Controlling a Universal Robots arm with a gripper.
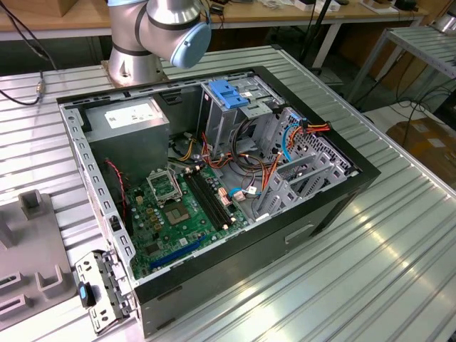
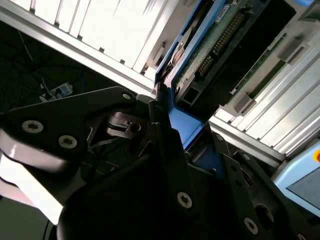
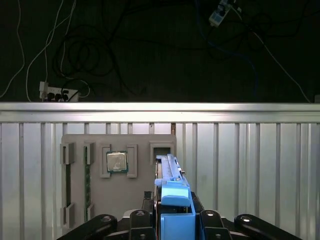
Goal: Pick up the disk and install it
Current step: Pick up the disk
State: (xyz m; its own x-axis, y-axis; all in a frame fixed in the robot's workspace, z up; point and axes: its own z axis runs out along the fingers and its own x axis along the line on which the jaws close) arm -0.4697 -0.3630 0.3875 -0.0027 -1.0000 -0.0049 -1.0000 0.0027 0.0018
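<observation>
The black jaws are clamped on the flat metal disk (image 2: 212, 47) by its smooth blue plastic rails (image 3: 175, 215).

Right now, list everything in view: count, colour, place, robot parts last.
disk: one, silver, blue rails, edge-on in the gripper at the tray
computer case: one, black, on the table
motherboard: one, green, inside the case
power supply: one, grey, inside the case
latch plate: one, blue, inside the case
tray: one, grey, on the table
processor chip: one, silver, in the tray
table: one, silver, ribbed, under everything
arm: one, silver, beside the case
gripper: one, black, shut on the disk
</observation>
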